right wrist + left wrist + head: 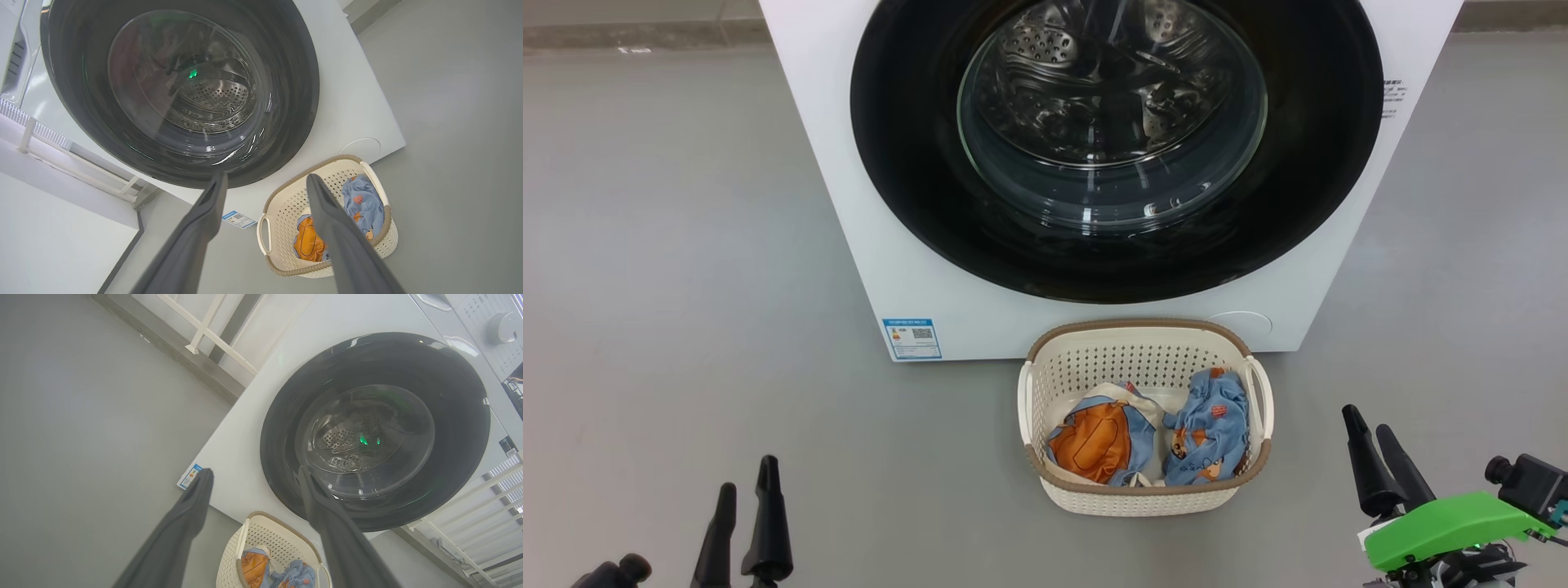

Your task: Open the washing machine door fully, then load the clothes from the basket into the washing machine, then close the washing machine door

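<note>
Facing the shut washing machine door (907,122)

The white washing machine (980,278) stood on the grey floor (686,286), its glossy black door closed flush and the steel drum showing through the glass. The cream basket (1143,331) sat just before it, below the door, holding the blue-and-orange clothes (1209,425). The left gripper (747,478) and right gripper (1368,422) hung low, well apart from the basket, jaws open and empty.
</note>
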